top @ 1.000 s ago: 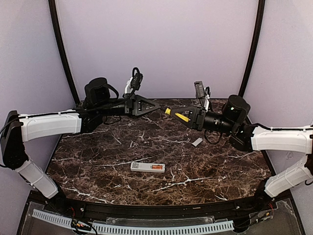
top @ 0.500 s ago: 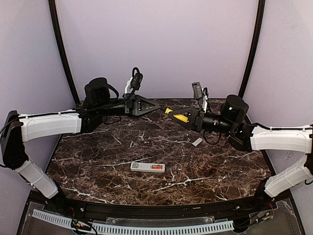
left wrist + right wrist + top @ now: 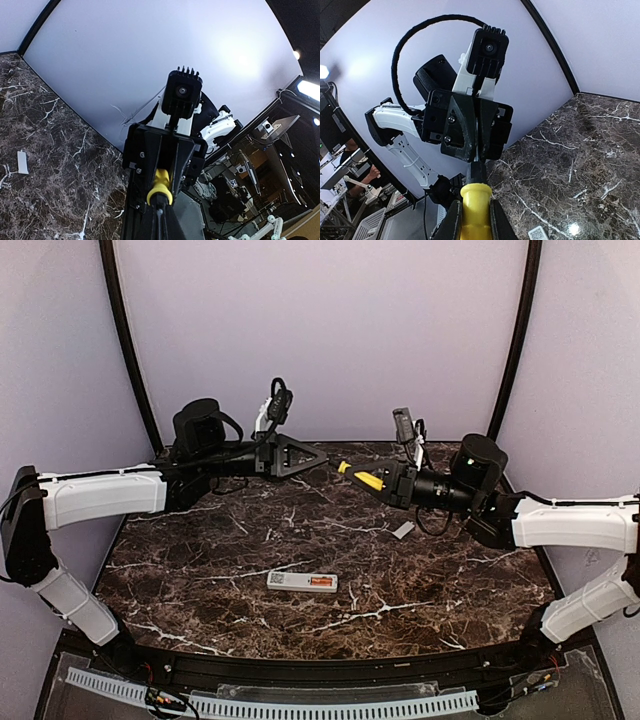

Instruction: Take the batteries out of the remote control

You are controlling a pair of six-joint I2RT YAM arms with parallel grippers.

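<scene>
Right gripper (image 3: 475, 221) is clenched on the yellow handle of the screwdriver (image 3: 475, 200), which is held high above the table (image 3: 200, 580) with its dark shaft pointed at the left gripper (image 3: 322, 458). The left gripper is fully closed, and its tip is met by the end of the shaft. Whether the shaft is really clamped there or only touched cannot be told from these views.

The remote control (image 3: 302, 581) is lying flat near the front middle of the table, well apart from both arms and below them. An orange patch is seen at its right end, so the batteries (image 3: 322, 583) are judged to be exposed in the open bay and not yet taken out. The small cover piece (image 3: 403, 530) is lying apart, nearer to the right arm.

The step in hand is judged to be the arranging of the tool between the two grippers, as preparation for prying. For the next move, a firm hold on the handle is needed, and the tip must be brought down to the bay and set under one battery end, while the remote control is kept from sliding.
</scene>
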